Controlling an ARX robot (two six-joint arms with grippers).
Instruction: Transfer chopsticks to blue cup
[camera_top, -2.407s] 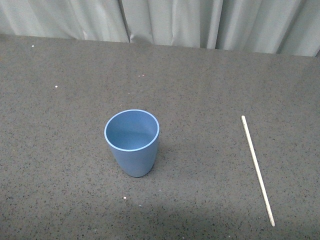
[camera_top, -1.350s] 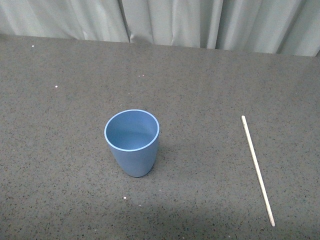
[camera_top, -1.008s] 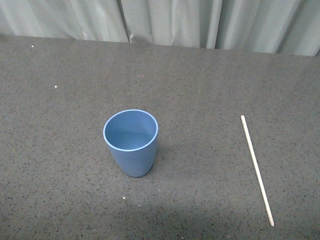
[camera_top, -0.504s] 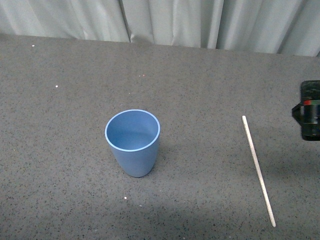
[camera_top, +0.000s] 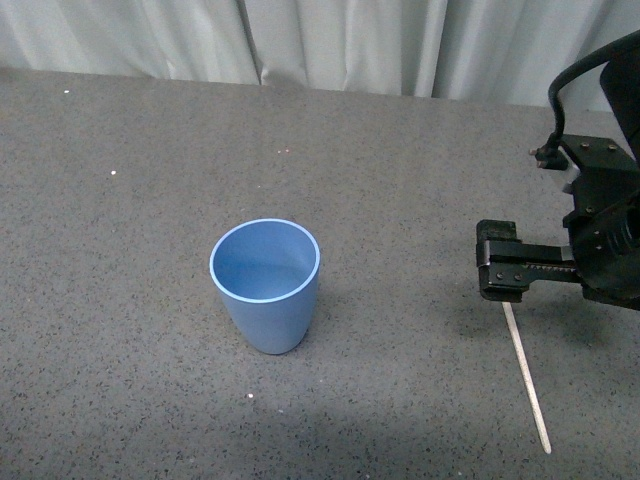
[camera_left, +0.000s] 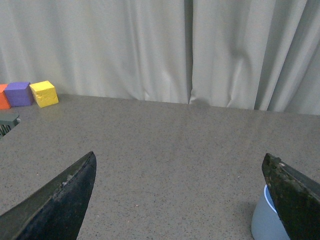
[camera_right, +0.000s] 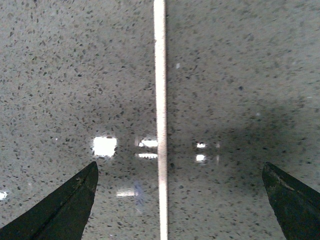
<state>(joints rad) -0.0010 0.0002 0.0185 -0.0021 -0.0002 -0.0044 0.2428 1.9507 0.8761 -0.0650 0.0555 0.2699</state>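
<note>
The blue cup (camera_top: 265, 285) stands upright and empty on the dark speckled table (camera_top: 400, 180), left of centre. The chopstick (camera_top: 527, 380) lies flat at the right; its far half is hidden under my right gripper (camera_top: 497, 262), which hangs open just above it. In the right wrist view the chopstick (camera_right: 160, 120) runs straight between the wide-open jaws of the right gripper (camera_right: 179, 200), nearer one finger, untouched. My left gripper (camera_left: 179, 195) is open and empty, out of the front view; the blue cup's edge (camera_left: 265, 222) shows beside one fingertip.
Grey curtains (camera_top: 330, 40) hang along the table's far edge. In the left wrist view a yellow block (camera_left: 44, 93), a purple block (camera_left: 18, 93) and an orange block (camera_left: 2, 96) sit by the curtain, with a grey object (camera_left: 7, 122) at the picture's edge.
My right arm has come in from the right edge and now hangs over the far half of the chopstick. The cup and the chopstick have stayed where they were.
</note>
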